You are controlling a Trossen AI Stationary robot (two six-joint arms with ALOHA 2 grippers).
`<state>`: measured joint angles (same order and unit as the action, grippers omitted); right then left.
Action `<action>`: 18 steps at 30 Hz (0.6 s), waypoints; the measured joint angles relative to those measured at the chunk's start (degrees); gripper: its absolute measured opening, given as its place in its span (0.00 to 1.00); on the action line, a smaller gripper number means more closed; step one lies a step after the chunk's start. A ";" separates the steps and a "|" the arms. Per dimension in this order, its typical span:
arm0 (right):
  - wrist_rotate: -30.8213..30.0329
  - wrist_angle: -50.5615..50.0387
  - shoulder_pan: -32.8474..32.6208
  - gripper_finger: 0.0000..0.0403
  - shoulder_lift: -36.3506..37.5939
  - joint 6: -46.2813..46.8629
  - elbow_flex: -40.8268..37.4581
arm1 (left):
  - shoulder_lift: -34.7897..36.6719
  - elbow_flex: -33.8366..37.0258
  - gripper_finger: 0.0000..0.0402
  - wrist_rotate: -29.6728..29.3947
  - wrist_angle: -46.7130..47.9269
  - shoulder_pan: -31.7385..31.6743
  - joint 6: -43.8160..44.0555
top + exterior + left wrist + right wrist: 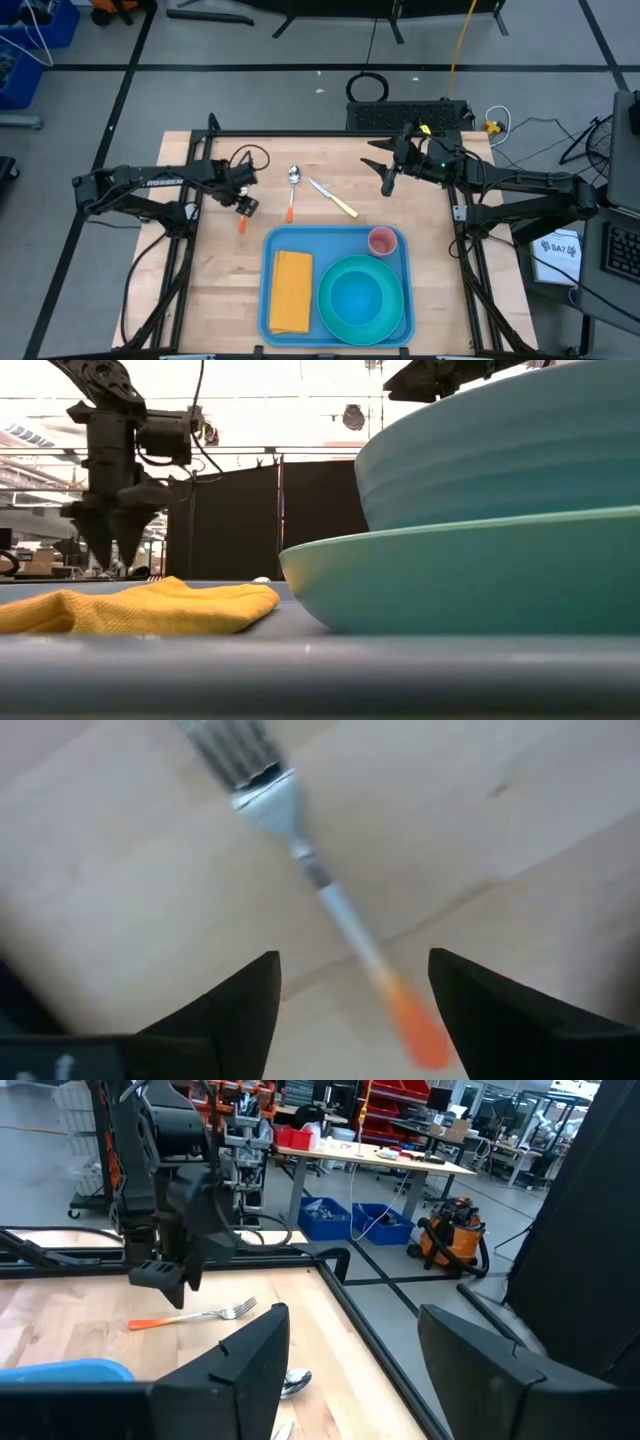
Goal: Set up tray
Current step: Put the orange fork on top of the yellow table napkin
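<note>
The blue tray (272, 243) lies at the table's near middle. On it are a folded yellow napkin (291, 290), a turquoise plate with a bowl (358, 295) and a pink cup (382, 241). A fork with an orange handle (330, 900) lies flat on the wood left of the tray's far left corner. My left gripper (245, 207) hangs open above the fork and points down. Its fingers stand on either side of the handle (405, 1010), clear of it. My right gripper (388, 183) is open and empty above the table's far right part.
A spoon with an orange handle (292, 185) and a knife with a yellow handle (333, 197) lie on the wood beyond the tray, between the two grippers. Bare wood shows left and right of the tray.
</note>
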<state>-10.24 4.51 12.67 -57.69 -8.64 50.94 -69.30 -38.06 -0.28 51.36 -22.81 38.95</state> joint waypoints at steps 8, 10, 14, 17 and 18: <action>0.30 -0.02 -0.02 0.53 0.00 0.38 0.00 | -0.79 0.07 0.62 2.67 -5.30 -1.11 3.81; 1.46 0.01 -0.02 0.53 0.00 0.44 0.00 | -0.86 0.07 0.62 1.60 -4.61 -1.11 4.75; 1.53 -0.02 -0.02 0.53 0.00 0.46 0.02 | -0.91 1.14 0.61 1.20 -5.08 -1.09 6.68; 1.53 0.00 -0.02 0.53 0.00 0.46 0.02 | -0.91 3.13 0.58 0.95 -5.37 -1.09 9.29; 1.53 0.00 -0.02 0.53 0.00 0.46 0.02 | -0.91 3.92 0.58 1.46 -6.21 -1.11 9.95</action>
<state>-8.71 4.51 12.64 -57.69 -8.19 50.96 -70.22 -34.15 1.18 45.15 -23.92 48.90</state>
